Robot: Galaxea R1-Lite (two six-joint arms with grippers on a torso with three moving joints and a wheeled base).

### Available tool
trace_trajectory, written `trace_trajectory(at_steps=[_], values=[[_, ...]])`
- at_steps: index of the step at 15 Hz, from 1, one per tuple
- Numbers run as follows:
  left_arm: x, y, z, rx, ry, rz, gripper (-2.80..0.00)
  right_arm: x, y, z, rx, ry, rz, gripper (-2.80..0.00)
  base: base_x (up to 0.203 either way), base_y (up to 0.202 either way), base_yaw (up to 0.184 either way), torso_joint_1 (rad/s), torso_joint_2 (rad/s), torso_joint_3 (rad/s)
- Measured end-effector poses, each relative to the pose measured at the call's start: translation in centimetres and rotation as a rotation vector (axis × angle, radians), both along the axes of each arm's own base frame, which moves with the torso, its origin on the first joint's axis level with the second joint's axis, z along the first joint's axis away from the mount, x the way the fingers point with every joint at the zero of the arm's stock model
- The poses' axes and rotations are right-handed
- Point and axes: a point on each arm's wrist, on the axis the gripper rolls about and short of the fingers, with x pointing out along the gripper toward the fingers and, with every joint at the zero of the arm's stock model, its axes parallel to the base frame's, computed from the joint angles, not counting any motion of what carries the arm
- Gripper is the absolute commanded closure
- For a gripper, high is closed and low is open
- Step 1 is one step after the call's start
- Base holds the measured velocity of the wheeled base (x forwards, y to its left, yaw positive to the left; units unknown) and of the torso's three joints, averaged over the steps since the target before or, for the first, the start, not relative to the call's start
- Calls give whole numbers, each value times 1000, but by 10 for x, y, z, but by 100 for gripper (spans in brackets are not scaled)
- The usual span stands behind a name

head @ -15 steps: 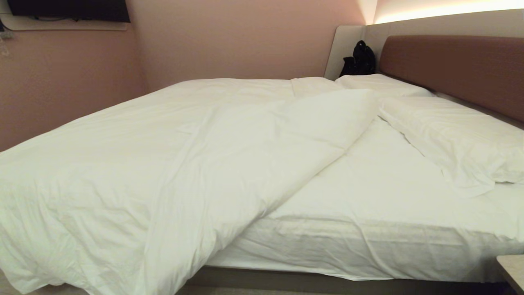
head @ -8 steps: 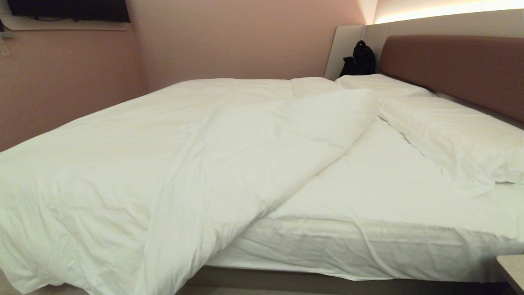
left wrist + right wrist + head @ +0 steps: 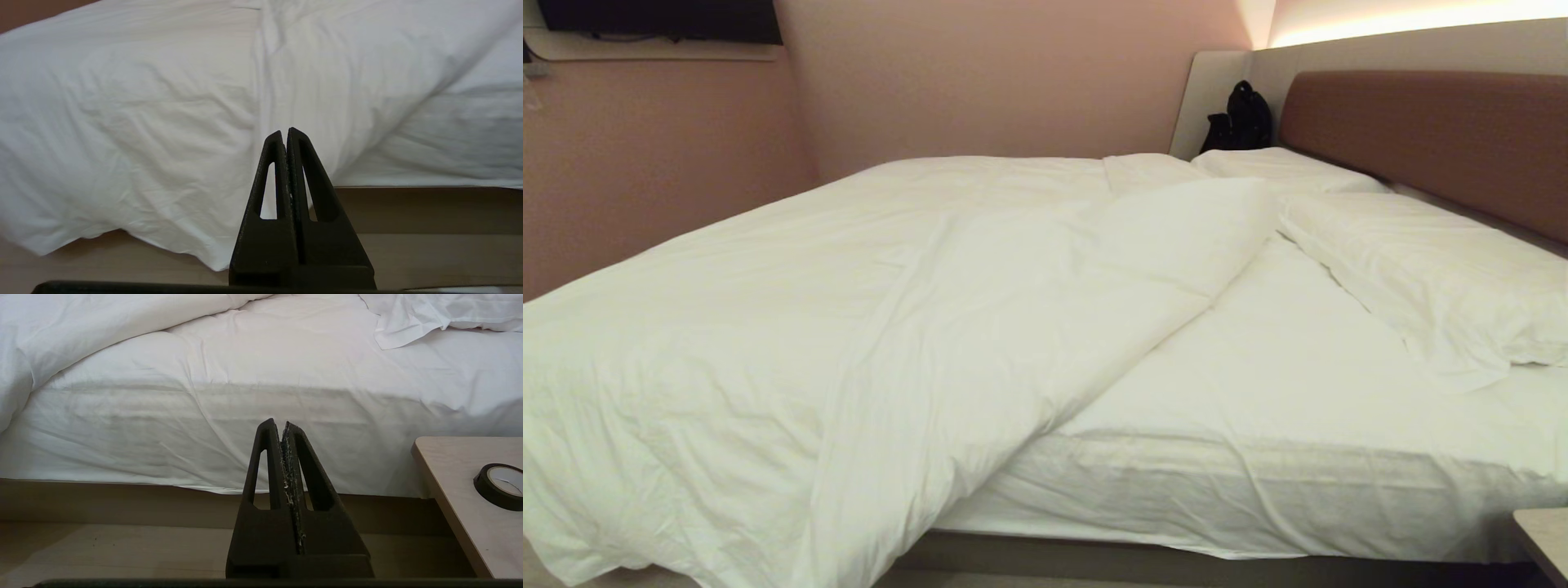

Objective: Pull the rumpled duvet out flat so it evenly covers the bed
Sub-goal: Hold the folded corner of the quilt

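The puffy white duvet (image 3: 792,327) lies bunched over the left part of the bed (image 3: 1258,506), its near edge hanging over the bed's side, its right edge folded back diagonally so the fitted sheet (image 3: 1282,384) is bare on the right. Neither arm shows in the head view. In the left wrist view my left gripper (image 3: 284,132) is shut and empty, held up in front of the bed's side, pointing at the duvet (image 3: 143,122) hanging over the side. In the right wrist view my right gripper (image 3: 278,424) is shut and empty, facing the mattress side (image 3: 204,433).
Two white pillows (image 3: 1429,269) (image 3: 1282,167) lie by the reddish-brown headboard (image 3: 1437,139). A black bag (image 3: 1241,118) sits in the far corner. A beige nightstand (image 3: 457,486) with a roll of black tape (image 3: 500,486) stands at the right. Wooden floor (image 3: 122,547) runs along the bed.
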Motion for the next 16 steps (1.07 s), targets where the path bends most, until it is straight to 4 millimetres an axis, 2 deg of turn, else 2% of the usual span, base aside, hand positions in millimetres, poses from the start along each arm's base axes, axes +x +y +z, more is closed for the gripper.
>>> trace_trajectory(at_steps=[3,5,7,9,12,16], values=[[-7,-2,19,-68,12,-89,0,0,0,0,0,0,0,0,0,0,0,0,0,0],[-6,-3,39,-135,24,-141,0,0,0,0,0,0,0,0,0,0,0,0,0,0],[1,-4,63,-221,57,-201,0,0,0,0,0,0,0,0,0,0,0,0,0,0],[15,-5,88,-321,100,-256,0,0,0,0,0,0,0,0,0,0,0,0,0,0],[66,-7,123,-461,193,-292,0,0,0,0,0,0,0,0,0,0,0,0,0,0],[162,-9,154,-575,263,-341,0,0,0,0,0,0,0,0,0,0,0,0,0,0]])
